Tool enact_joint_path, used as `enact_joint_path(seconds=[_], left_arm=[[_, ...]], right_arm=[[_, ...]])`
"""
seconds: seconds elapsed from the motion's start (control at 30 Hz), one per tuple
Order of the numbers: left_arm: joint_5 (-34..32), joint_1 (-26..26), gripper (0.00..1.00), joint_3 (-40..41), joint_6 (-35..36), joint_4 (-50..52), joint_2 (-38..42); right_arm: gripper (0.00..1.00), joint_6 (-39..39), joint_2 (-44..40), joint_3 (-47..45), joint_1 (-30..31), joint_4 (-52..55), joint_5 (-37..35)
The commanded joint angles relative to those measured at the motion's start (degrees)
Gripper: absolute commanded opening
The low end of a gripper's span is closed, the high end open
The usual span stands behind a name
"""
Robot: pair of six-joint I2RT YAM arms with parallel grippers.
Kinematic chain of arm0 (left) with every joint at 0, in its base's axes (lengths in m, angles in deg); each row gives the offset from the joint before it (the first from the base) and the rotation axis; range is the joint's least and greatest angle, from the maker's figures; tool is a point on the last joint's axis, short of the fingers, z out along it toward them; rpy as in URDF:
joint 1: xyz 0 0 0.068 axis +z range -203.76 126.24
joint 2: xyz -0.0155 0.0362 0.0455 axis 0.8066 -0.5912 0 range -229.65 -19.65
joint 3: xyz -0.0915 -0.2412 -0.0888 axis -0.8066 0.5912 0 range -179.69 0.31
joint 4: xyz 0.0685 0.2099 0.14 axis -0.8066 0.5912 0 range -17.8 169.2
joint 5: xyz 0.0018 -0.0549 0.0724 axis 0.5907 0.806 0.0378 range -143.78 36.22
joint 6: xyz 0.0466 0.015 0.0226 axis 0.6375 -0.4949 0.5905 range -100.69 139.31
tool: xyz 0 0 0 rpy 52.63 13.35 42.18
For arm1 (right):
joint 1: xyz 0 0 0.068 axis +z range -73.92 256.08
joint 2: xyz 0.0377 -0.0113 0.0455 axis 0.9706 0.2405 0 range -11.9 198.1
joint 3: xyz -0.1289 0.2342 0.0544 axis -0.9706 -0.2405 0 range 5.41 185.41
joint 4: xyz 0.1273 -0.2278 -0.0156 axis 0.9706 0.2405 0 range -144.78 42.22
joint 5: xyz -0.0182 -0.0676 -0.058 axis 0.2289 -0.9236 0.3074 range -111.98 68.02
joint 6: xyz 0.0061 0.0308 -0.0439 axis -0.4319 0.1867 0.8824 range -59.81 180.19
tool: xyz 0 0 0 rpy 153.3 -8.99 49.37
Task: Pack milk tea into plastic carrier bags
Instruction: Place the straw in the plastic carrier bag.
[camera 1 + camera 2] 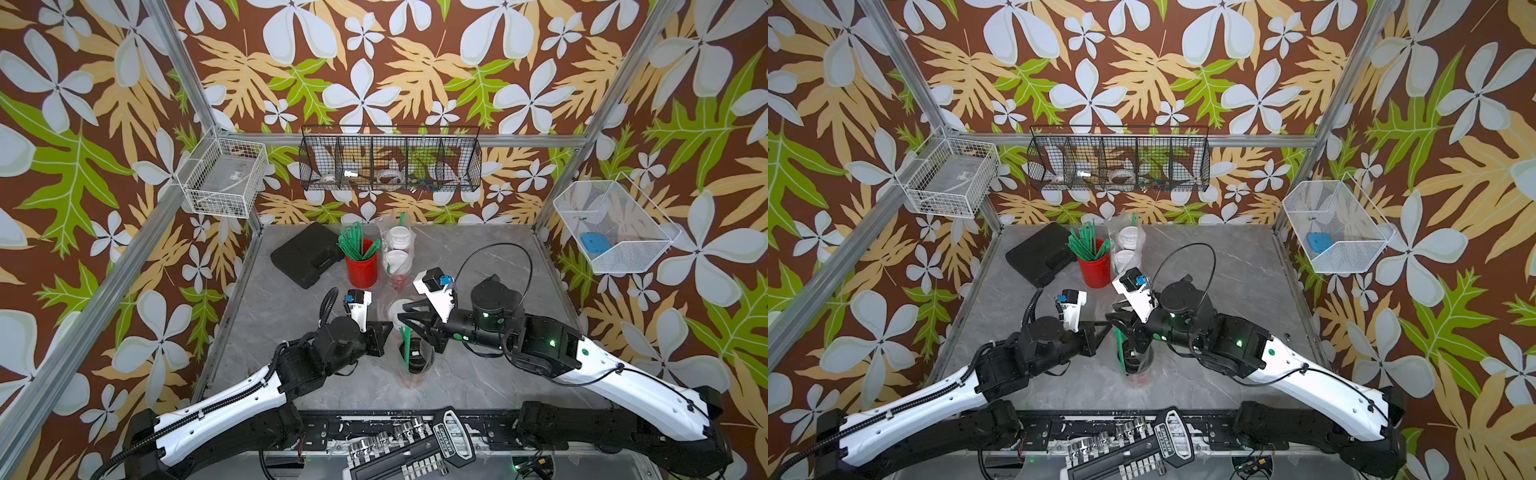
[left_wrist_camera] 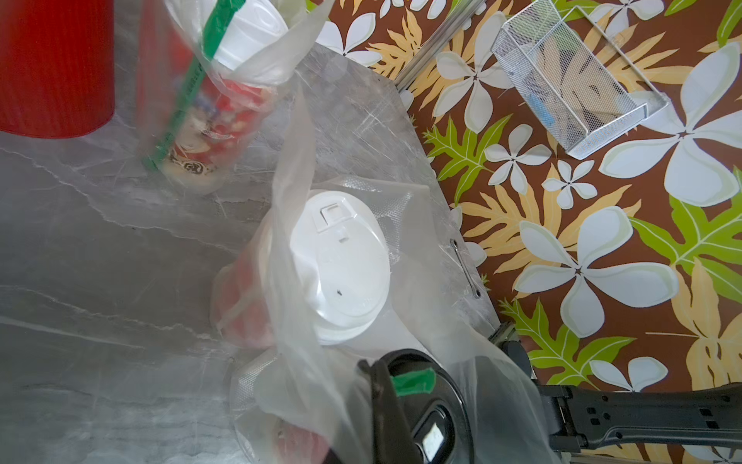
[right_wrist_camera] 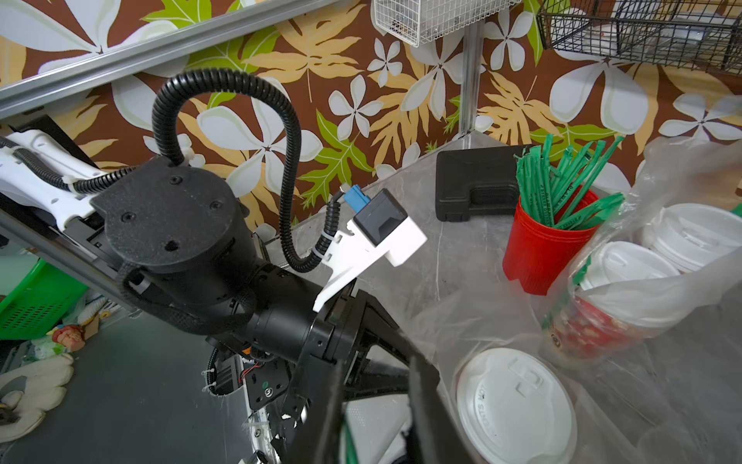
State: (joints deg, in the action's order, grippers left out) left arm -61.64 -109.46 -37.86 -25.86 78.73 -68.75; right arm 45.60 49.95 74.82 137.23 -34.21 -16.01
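Two milk tea cups stand in the near plastic carrier bag (image 2: pixel 293 225): one with a white lid (image 1: pixel 400 309) (image 2: pixel 341 265) (image 3: pixel 514 405), one with a black lid (image 1: pixel 417 359) (image 2: pixel 433 418). A green straw (image 1: pixel 405 345) leans beside the black lid. My left gripper (image 1: pixel 390 327) (image 2: pixel 379 393) is shut on this bag's film, just left of the cups. My right gripper (image 1: pixel 402 313) (image 3: pixel 379 361) hovers over the bag's mouth with its fingers apart, and film drapes over one finger. At the back, a second bag (image 1: pixel 409 239) holds two white-lidded cups (image 1: pixel 398 262) (image 3: pixel 626 269).
A red cup of green straws (image 1: pixel 361 268) stands left of the far bag, with a black case (image 1: pixel 309 253) beyond it. Wire baskets hang on the left (image 1: pixel 224 178), back (image 1: pixel 390 160) and right (image 1: pixel 615 226) walls. A socket set (image 1: pixel 411 453) lies at the front edge.
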Motion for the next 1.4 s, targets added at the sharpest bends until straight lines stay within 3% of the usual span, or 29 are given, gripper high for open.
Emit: enact_joint_path(seconds=[0.0,0.33,0.67,1.13,1.17,1.2,1.23,1.3,1.37], left_arm=[[0.04,0.03,0.00,0.12,0.00,-1.69,0.15],[-0.74,-0.02,0.00,-0.41,-0.42,0.24,0.45],[-2.30,-0.01,0.00,-0.10,-1.06,0.66,1.05],[-2.87,-0.02,0.00,-0.05,-1.16,1.37,1.16],[-2.85,-0.01,0.00,0.03,-1.15,1.38,1.20],[-2.82,-0.02,0.00,0.02,-1.09,1.39,1.18],[-2.70,0.05,0.00,-0.10,-1.06,1.34,1.16],[-2.52,0.05,0.00,-0.15,-0.90,1.54,1.15],[-2.32,0.04,0.02,-0.32,-0.81,1.81,1.24]], right_arm=[[0.00,-0.38,-0.48,-1.35,0.09,-2.36,1.13],[0.00,-2.75,-4.81,-11.74,0.25,-6.87,7.63],[0.00,-0.42,-4.29,-15.51,2.88,-6.34,8.95],[0.00,-4.03,-4.69,-22.97,4.59,-7.72,8.82],[0.07,-4.21,-4.93,-23.00,4.56,-7.67,8.43],[0.27,-4.22,-5.06,-22.72,4.51,-7.45,8.03],[0.39,-4.22,-5.30,-22.42,4.56,-7.20,7.80],[0.50,-3.96,-5.83,-21.13,4.59,-6.36,7.32],[0.55,-3.54,-6.42,-19.63,4.55,-5.58,6.97]])
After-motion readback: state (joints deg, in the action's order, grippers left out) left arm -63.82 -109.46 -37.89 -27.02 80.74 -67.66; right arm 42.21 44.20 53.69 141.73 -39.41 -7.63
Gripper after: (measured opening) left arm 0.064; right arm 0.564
